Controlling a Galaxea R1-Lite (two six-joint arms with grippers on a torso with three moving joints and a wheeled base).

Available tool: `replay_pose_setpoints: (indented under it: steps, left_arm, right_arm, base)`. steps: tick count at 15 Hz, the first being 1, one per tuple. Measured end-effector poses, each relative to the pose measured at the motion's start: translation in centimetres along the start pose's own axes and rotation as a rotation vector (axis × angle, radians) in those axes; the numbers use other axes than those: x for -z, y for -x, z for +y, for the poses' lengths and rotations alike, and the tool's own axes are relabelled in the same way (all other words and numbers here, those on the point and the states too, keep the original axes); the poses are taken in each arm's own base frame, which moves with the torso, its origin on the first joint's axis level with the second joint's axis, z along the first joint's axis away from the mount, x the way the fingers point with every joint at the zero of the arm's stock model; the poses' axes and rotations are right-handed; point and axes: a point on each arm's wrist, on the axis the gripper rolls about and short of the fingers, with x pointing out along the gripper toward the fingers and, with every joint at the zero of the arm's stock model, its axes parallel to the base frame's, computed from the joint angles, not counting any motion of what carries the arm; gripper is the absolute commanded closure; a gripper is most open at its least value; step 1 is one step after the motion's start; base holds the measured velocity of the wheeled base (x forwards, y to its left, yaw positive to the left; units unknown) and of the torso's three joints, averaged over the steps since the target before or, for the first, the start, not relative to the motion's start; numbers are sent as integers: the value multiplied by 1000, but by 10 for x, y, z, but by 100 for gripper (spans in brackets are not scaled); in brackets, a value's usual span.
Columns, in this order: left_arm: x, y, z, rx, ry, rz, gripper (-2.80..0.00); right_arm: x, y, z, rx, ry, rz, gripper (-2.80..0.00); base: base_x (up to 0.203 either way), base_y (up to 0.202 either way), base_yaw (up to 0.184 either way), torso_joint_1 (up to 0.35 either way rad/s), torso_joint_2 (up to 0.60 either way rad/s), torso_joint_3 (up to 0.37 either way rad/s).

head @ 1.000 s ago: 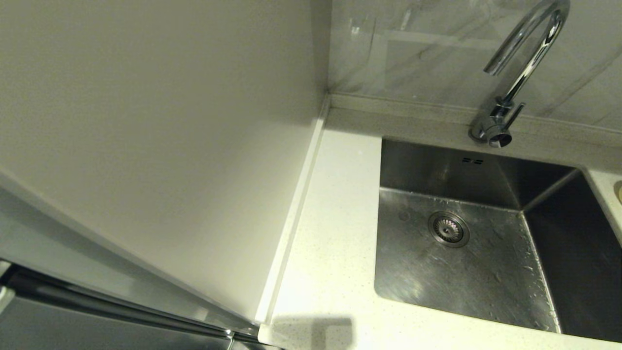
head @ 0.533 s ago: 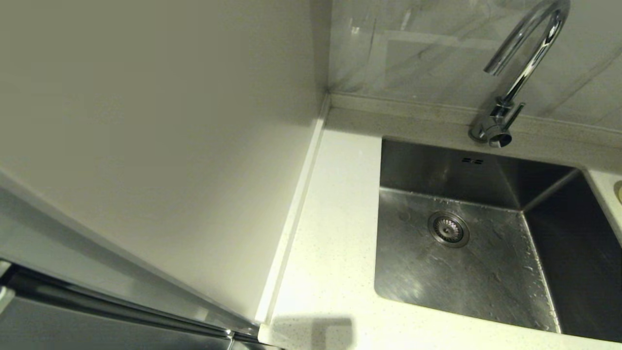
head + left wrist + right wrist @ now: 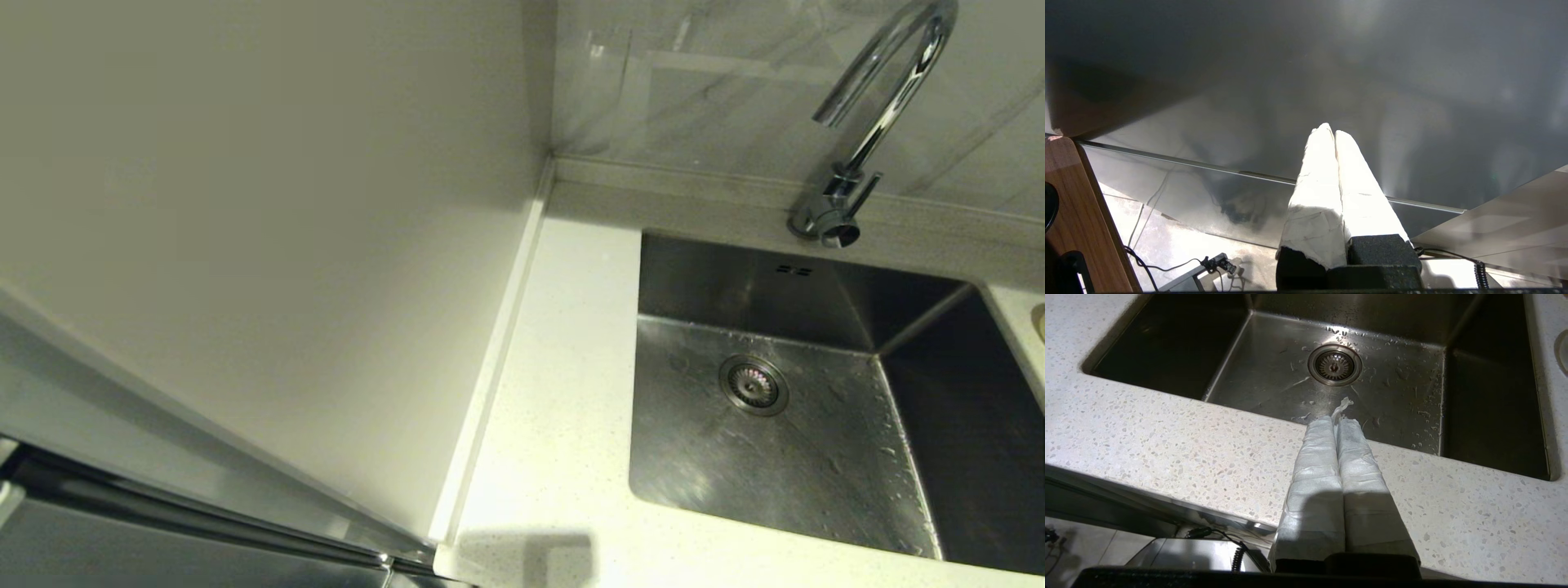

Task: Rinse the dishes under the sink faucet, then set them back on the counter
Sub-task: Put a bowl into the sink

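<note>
Head view shows the sink (image 3: 784, 441) set into the counter (image 3: 555, 392), its floor beaded with water around the drain strainer (image 3: 753, 385) — the faucet (image 3: 878, 122) arches over its back edge. The right gripper (image 3: 1336, 421) hangs just outside the counter's front edge, fingers pressed together, empty. The left gripper (image 3: 1330, 130) — likewise closed and empty — points at a grey panel (image 3: 1306, 73), away from the sink.

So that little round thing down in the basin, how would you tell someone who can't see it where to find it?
Start at the steel sink set into the speckled counter, below the curved chrome faucet. On the sink's wet floor, toward the back wall, sits the drain strainer. It is the only round, ringed piece there, unlike the two small overflow slots higher up on the back wall.
</note>
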Motion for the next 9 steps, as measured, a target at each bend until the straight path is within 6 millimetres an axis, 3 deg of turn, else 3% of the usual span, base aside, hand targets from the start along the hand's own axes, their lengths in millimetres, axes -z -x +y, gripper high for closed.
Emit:
replay_pose_setpoints:
  steps: [3, 4, 9]
  left_arm:
    - [0, 0, 0, 0, 0, 0, 0]
    - [0, 0, 0, 0, 0, 0, 0]
    - [0, 0, 0, 0, 0, 0, 0]
  right_arm:
    - [-1, 0, 0, 5, 0, -2, 0]
    - [-11, 3, 0, 9, -2, -33, 0]
    - [-102, 7, 2, 45, -83, -122, 0]
  base:
    - [0, 0, 0, 0, 0, 0]
    - [0, 0, 0, 0, 0, 0]
    - [0, 0, 0, 0, 0, 0]
